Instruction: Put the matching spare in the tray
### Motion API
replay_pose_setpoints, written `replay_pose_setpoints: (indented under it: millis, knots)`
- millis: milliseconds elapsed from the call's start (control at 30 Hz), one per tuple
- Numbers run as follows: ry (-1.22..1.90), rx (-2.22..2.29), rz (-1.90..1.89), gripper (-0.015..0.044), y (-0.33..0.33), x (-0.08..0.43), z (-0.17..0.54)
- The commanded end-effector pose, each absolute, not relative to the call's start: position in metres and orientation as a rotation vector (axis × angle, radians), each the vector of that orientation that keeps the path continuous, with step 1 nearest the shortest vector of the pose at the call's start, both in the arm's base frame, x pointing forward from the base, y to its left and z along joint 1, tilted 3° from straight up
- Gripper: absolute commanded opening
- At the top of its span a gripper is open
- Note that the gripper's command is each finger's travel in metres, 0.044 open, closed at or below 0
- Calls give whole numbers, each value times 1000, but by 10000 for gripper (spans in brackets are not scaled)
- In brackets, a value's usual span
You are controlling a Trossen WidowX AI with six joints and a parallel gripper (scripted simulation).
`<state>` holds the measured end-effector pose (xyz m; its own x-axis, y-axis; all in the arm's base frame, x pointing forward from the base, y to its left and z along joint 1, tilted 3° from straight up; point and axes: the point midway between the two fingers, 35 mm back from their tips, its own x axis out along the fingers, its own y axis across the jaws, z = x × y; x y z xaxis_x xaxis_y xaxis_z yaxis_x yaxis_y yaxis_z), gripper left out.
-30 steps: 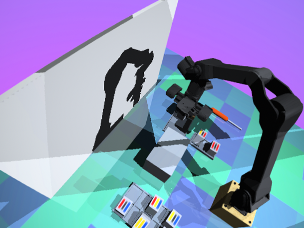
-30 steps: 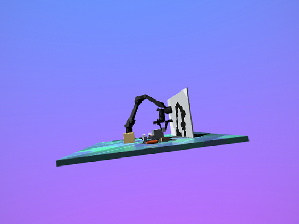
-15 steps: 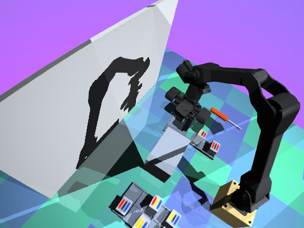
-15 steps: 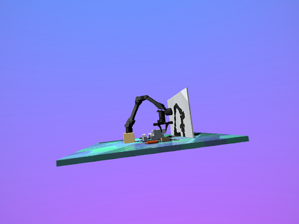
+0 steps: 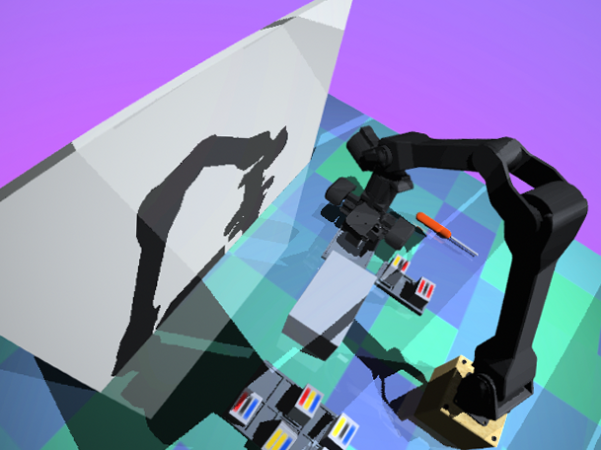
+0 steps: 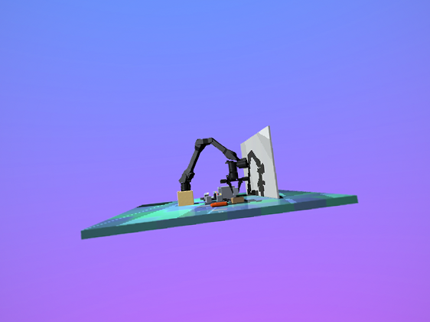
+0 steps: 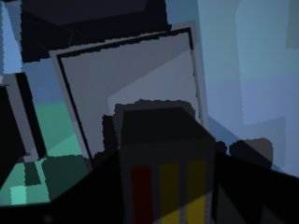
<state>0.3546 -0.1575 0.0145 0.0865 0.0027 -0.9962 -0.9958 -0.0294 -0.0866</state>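
My gripper (image 5: 357, 241) (image 6: 237, 191) (image 7: 156, 154) points down and is shut on a grey spare (image 7: 154, 156) with red, yellow and yellow stripes. The spare is over the near part of the square grey tray (image 5: 331, 247) (image 7: 93, 70) in the wrist view; whether it touches the tray floor is hidden. In the top view the gripper covers most of the tray. A grey rack (image 5: 272, 385) at the bottom holds several striped units, one a red-yellow-blue unit (image 5: 308, 399). A red-black-red unit (image 5: 426, 289) stands on a small base right of the tray. I cannot tell which unit is the mounted one.
A large pale box (image 5: 334, 289) stands just in front of the tray. A tall white panel (image 5: 203, 112) (image 6: 267, 162) stands left of the arm. An orange screwdriver (image 5: 433, 225) (image 6: 218, 204) lies to the right of the gripper. A brown block (image 6: 237, 199) shows near the gripper in the exterior view.
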Motion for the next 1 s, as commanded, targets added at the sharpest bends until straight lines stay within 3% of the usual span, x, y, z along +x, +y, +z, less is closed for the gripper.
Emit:
replay_pose_setpoints:
  millis: [0, 833, 967]
  knots:
    - [1129, -1262, 1164, 0, -156, 354, 10]
    - [1129, -1262, 1165, 0, -154, 352, -16]
    - [1130, -1269, 1168, 105, -155, 352, -13]
